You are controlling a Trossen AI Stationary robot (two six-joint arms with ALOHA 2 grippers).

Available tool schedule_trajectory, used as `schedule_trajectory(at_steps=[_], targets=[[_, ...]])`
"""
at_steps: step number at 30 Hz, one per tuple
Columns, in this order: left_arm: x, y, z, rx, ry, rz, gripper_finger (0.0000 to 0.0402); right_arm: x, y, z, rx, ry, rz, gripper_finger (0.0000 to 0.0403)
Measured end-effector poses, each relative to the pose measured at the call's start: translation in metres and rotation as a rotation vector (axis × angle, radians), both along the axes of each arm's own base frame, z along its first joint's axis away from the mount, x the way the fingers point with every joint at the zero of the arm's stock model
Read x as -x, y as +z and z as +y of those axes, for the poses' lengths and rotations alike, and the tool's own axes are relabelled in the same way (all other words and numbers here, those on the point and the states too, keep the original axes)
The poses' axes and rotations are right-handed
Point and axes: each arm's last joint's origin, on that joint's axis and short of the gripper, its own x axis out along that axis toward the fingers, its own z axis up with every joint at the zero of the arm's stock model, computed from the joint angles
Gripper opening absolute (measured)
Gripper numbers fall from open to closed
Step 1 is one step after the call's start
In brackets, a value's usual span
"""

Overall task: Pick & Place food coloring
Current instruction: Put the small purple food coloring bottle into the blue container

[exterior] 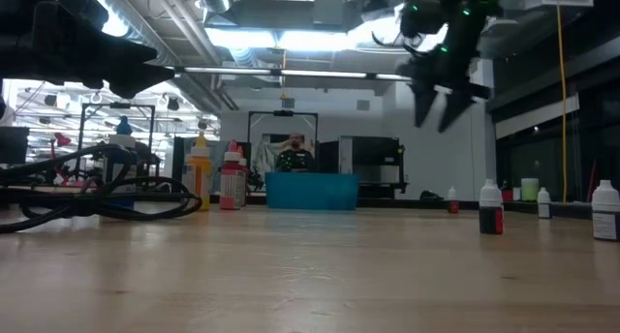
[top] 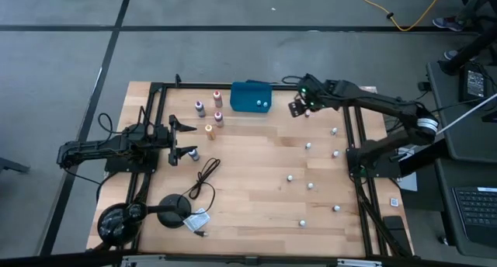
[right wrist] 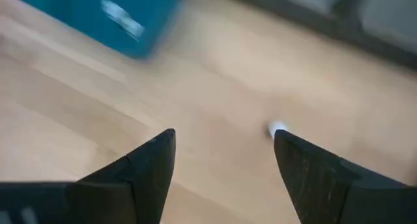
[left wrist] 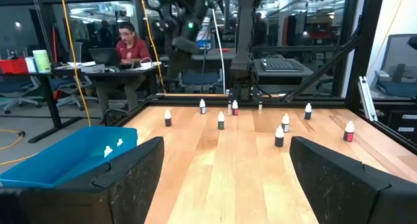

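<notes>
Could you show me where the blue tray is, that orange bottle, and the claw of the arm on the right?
Teal rectangular plastic tray [top: 247, 90], high view, on its left rim.
Small orange bottle with pale cap [top: 209, 130], high view, on its body.
Right gripper [top: 299, 108], high view, midway between its open fingertips.

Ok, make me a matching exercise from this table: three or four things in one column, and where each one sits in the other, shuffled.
Things:
1. teal tray
2. right gripper
3. left gripper
4. black cable

Places or states:
A. lies curled on the wood toward the near left
B. open, raised beside the tray's right side
C. at the far edge, two small bottles inside
D. open, at the left edge, beside the coloured bottles

Pairs: 1-C, 2-B, 3-D, 4-A
</notes>
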Motion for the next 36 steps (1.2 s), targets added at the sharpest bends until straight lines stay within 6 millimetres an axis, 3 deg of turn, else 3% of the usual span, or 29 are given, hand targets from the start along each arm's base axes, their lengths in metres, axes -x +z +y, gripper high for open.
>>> schedule_trajectory(at_steps=[10,18,26,36], targets=[[0.0,0.0,0.0,0.0,0.0,0.0,0.0329,0.069,-0.039,0.029,-0.095,-0.333,0.044,0.0261],[0.0,0.0,0.0,0.0,0.0,0.0,0.0329,0.106,-0.057,0.04,-0.101,-0.441,0.084,0.0261],[0.0,0.0,0.0,0.0,0.001,0.0,0.0329,0.116,-0.078,0.042,-0.127,-0.481,0.096,0.0261],[0.0,0.0,0.0,0.0,0.001,0.0,0.0329,0.112,-0.098,0.037,-0.131,-0.485,0.099,0.0261]])
